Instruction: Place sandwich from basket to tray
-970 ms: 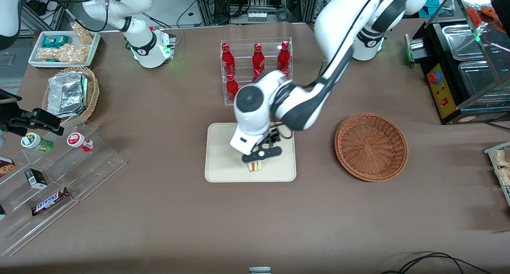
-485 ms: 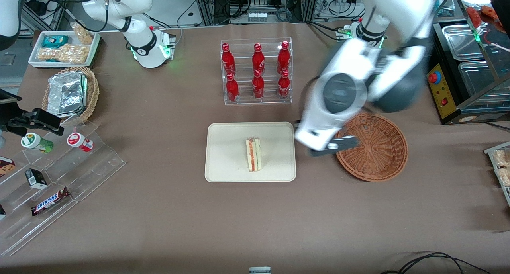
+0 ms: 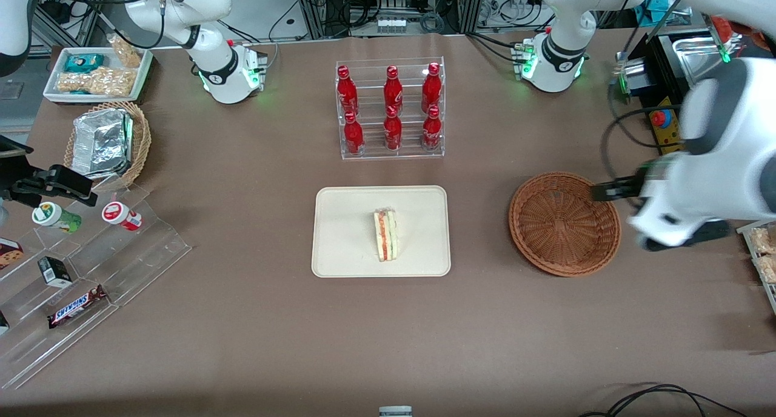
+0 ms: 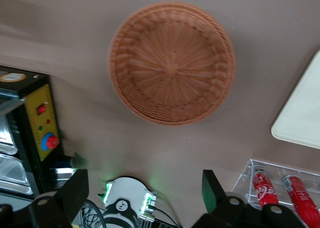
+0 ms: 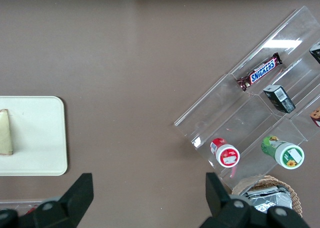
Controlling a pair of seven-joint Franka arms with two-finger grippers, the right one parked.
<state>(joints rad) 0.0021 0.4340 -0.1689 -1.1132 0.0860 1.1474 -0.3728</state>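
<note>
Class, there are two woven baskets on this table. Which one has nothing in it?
The reddish-brown basket beside the tray, under the open hand, holds nothing. The tan basket holds a foil package.

the only legible text is the brand name "snickers", in blue letters on the wrapper of a chocolate bar. the bar lies on the lowest step of a clear acrylic stepped stand at the parked arm's end of the table. the same wrapper reads "snickers" in the front view. labels on the red bottles, the two small cups and the control box are too small to read.
</note>
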